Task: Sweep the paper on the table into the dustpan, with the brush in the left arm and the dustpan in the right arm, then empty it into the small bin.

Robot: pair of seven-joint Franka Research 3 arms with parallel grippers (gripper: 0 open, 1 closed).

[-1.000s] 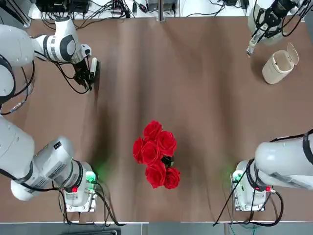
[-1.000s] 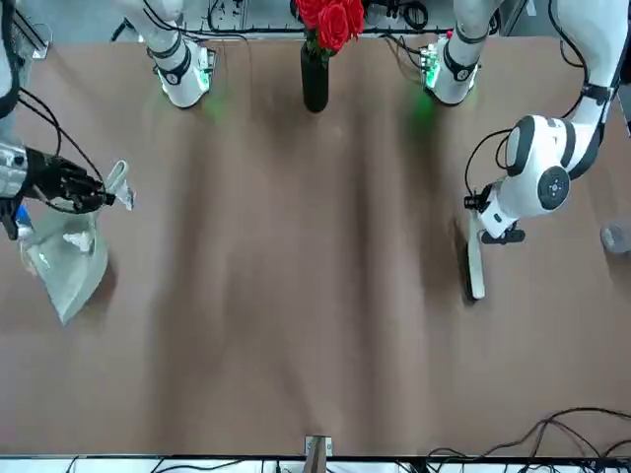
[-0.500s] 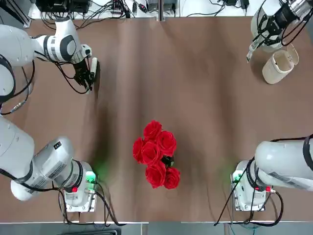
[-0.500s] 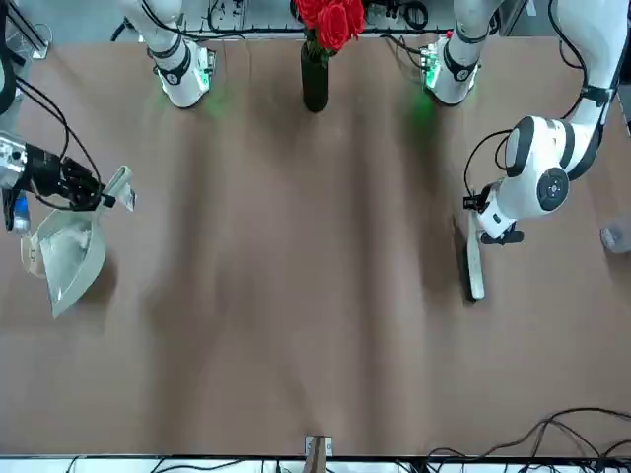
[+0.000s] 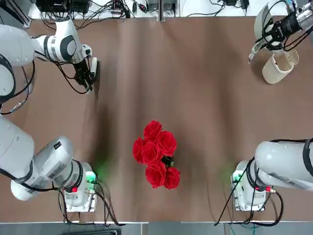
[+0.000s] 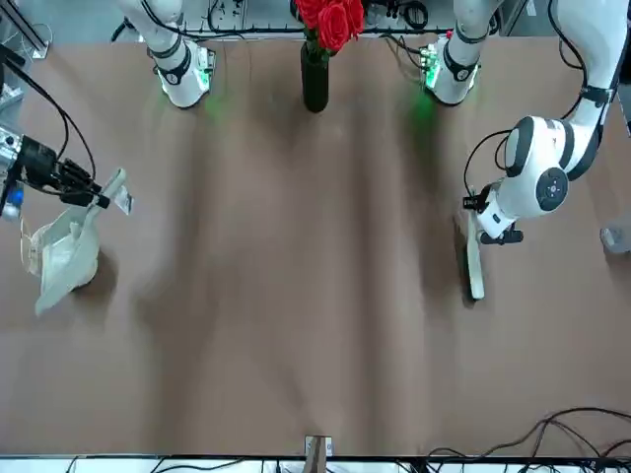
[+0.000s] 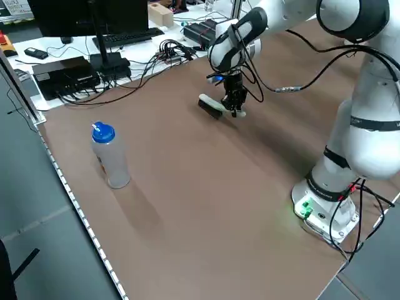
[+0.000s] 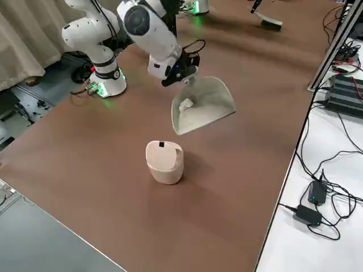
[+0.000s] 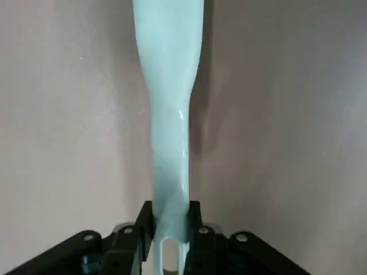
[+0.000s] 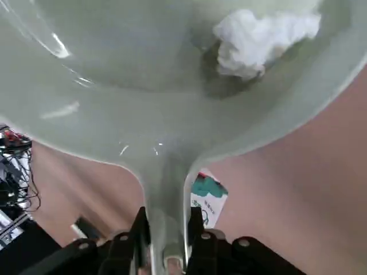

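My right gripper is shut on the stubby handle of the pale dustpan, which hangs tilted in the air by the small bin. The crumpled paper lies inside the scoop, also seen as the paper from the right side. From overhead the dustpan shows almost edge-on beside the bin at the table's far right. My left gripper is shut on the white handle of the brush, which is held above the table at the far left. The handle runs straight out from the closed fingers.
A dark vase of red roses stands at the near middle between the arm bases. A clear bottle with a blue cap stands near the table's left edge. Cables and electronics crowd the far edge.
The right gripper has moved the dustpan slightly and turned it a little beside the bin. The left arm and the brush have stayed put.
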